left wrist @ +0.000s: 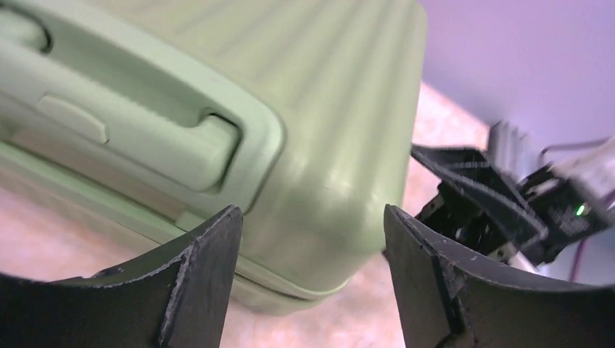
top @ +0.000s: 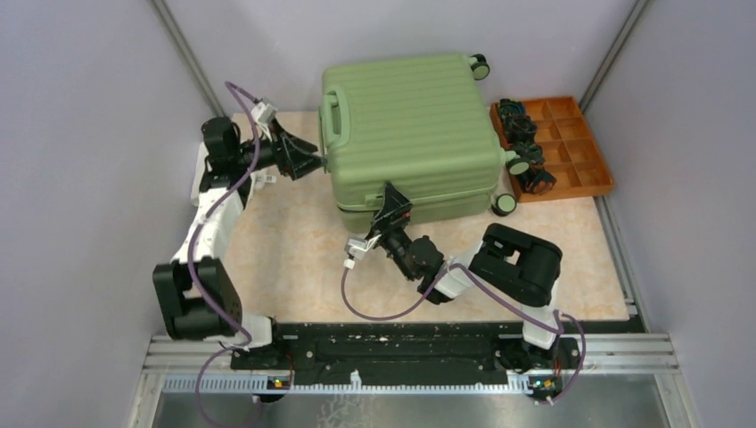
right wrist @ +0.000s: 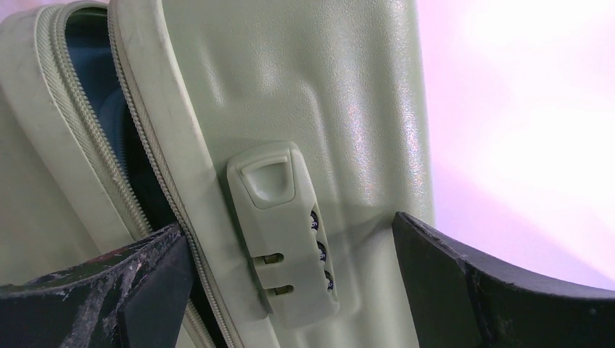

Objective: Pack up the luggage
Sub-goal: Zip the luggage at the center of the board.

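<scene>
Though illegible, digits on luggage (right wrist: pixel 312 87) lock (right wrist: pixel 286 232) by spread right pincer (right wrist: pixel 290 243)

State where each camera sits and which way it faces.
Top external: above, behind the bases, looking down on the light-green ribbed hard-shell suitcase; both arms show.
Left wrist: on left gripper, facing the suitcase's handle; own fingers, right gripper beyond.
Right wrist: on right gripper, facing its combination lock and zip gap; own fingers.
All share the suitcase.

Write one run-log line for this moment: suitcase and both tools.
suitcase: flat on table, zip gaping by lock | left tool: open, by handle corner | right tool: open, at lock edge
</scene>
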Tool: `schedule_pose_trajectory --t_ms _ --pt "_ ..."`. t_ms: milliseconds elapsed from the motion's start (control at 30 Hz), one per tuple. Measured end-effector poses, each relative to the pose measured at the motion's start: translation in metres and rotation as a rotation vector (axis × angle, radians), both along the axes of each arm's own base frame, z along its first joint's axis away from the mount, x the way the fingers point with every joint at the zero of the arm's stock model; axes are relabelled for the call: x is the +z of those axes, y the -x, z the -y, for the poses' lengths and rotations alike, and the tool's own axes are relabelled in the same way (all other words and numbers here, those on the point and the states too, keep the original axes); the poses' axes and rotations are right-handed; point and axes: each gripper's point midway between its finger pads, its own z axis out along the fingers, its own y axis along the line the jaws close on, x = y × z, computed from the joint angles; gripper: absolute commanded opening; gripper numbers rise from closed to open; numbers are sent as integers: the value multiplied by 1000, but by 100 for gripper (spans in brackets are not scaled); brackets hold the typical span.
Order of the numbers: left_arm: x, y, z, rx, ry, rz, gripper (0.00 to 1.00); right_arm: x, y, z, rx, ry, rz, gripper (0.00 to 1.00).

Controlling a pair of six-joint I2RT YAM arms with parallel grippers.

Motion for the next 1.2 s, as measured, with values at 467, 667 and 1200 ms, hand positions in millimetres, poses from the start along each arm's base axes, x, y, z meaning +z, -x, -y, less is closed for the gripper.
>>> schedule_pose_trajectory --t_ms 467,667,1200 --pt "-120 83 -11 -56 -645 809 84 6 0 1 6 -19 -8 98" --pt "-94 54 1 35 -776 1183 86 7 0 1 8 -22 -14 98" --pt "-83 72 29 -10 -922 1730 89 11 0 1 10 -37 -25 98"
